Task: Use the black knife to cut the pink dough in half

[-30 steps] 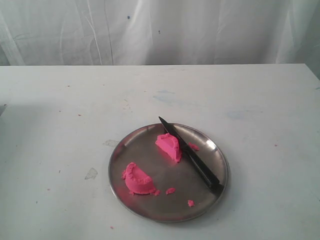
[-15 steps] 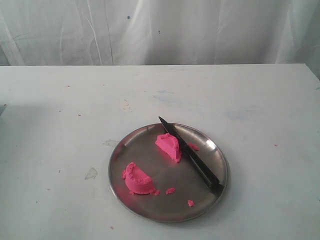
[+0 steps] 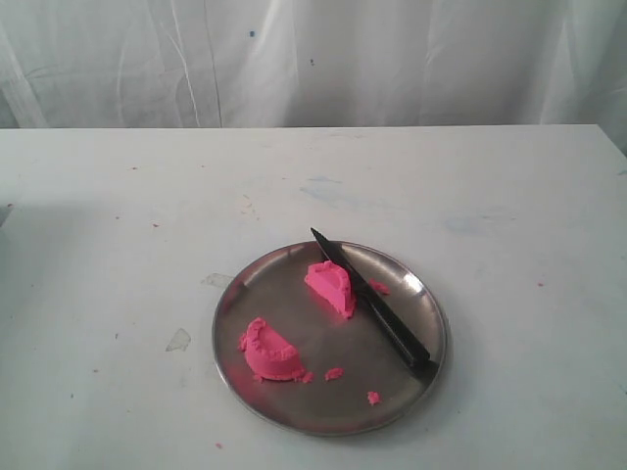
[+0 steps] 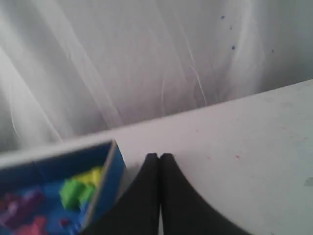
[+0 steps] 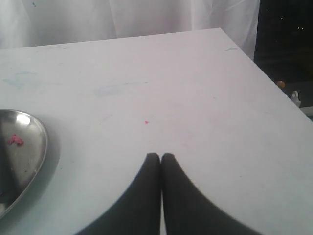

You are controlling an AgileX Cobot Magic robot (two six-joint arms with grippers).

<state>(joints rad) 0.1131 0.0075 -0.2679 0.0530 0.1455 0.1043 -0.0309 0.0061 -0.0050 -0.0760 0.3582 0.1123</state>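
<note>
Item: steel plate (image 3: 358,357), near the front edge of the white counter (image 3: 118,215), taken as the landmark. Contents: the pink dough, already in two separate half-domes of roughly similar size. One half (image 3: 331,284) sits toward the plate's far side and the other (image 3: 269,352) at its near-left, with bare metal between them. The black knife (image 3: 377,308) lies flat across the plate's right part. Its point is at the far rim, its handle is on the near-right rim, and its blade is just beside the far half. A few pink crumbs (image 3: 334,373) are scattered on the plate's near side. Left gripper (image 4: 160,157): jaws pressed together, holding nothing, beside a blue box (image 4: 110,171) of coloured pieces, with the plate out of its view. Right gripper (image 5: 159,157): jaws likewise closed and empty, off the plate's right rim, well apart from the knife. Condition: the cut appears done. The step in hand is judged to be standing clear, and doing it well means keeping both arms away from the plate, so that neither half is nudged back against the other and the knife is not knocked off the rim.
</note>
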